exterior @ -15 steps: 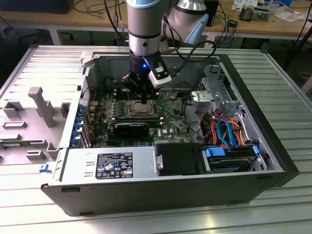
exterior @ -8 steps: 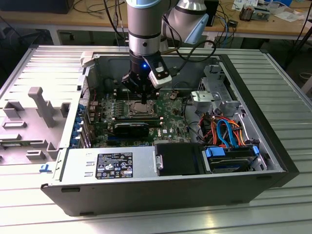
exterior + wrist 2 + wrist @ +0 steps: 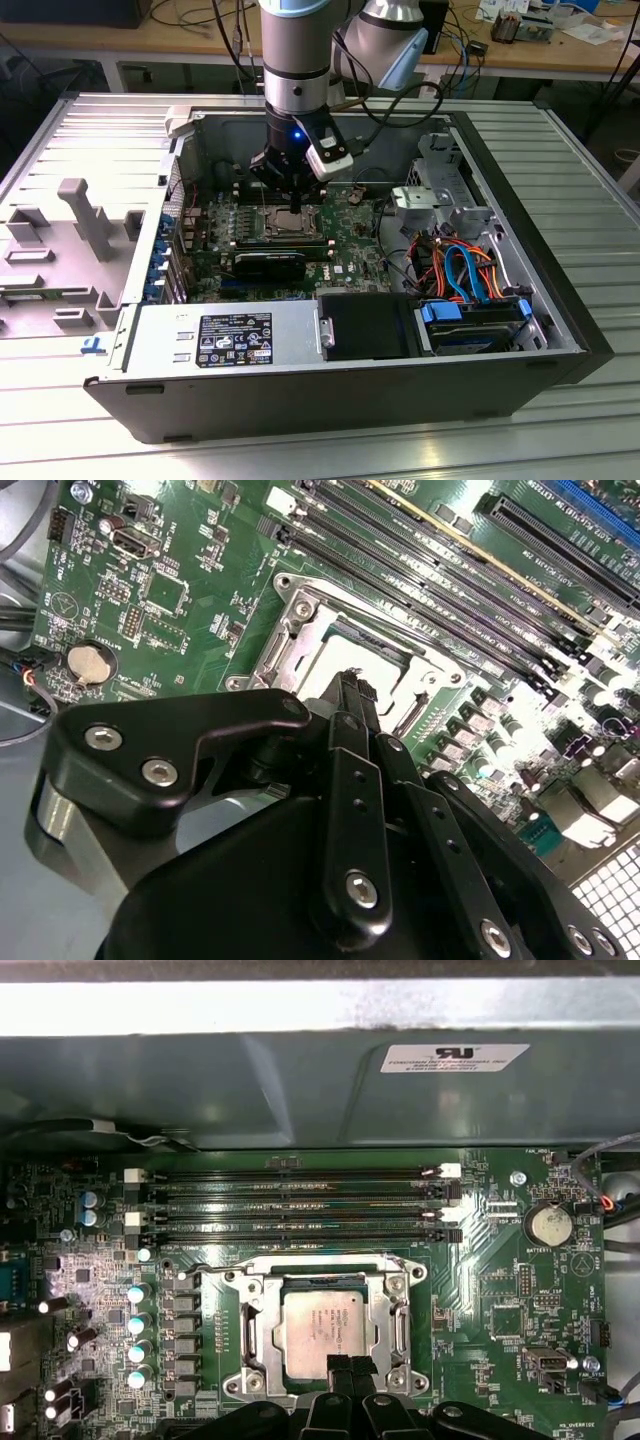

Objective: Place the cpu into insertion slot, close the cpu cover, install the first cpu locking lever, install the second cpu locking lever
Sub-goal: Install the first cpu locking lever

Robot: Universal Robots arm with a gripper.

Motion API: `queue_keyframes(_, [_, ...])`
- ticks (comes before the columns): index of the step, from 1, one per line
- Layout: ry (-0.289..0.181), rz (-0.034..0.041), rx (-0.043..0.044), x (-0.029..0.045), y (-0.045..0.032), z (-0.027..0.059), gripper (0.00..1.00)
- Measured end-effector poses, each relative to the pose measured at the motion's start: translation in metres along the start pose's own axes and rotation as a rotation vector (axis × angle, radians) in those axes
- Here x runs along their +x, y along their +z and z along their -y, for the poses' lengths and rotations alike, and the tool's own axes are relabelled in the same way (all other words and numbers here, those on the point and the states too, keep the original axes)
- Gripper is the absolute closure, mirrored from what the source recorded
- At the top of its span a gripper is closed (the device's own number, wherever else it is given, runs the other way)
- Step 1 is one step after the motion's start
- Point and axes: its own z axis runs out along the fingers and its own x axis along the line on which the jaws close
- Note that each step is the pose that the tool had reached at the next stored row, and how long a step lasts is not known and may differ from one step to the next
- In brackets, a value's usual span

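— Where is the cpu (image 3: 325, 1333) seated?
— Flat in the insertion slot (image 3: 322, 1328), edges squared to the memory slots (image 3: 300, 1205), mid-motherboard (image 3: 520, 1290).
— And the gripper (image 3: 350, 1368)?
— Fingertips are pressed together, nothing held, at the slot's edge.

silver cpu (image 3: 327, 1334) lies flat in insertion slot (image 3: 252, 1322), cover (image 3: 398, 1325) closed.

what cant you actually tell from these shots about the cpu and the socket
- The near edge of the cpu in the first wrist view: covered by the gripper.
- Whether the cpu cover is fully latched: the levers are too thin to follow.
- Most of the insertion slot in the second wrist view: hidden behind the gripper's black body.
- Part of the socket in the exterior view: blocked by the fingertips.
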Motion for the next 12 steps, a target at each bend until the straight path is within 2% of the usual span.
queue_keyframes(12, [-0.016,0.0003,-0.0003,0.0000,0.0000,0.0000,0.89])
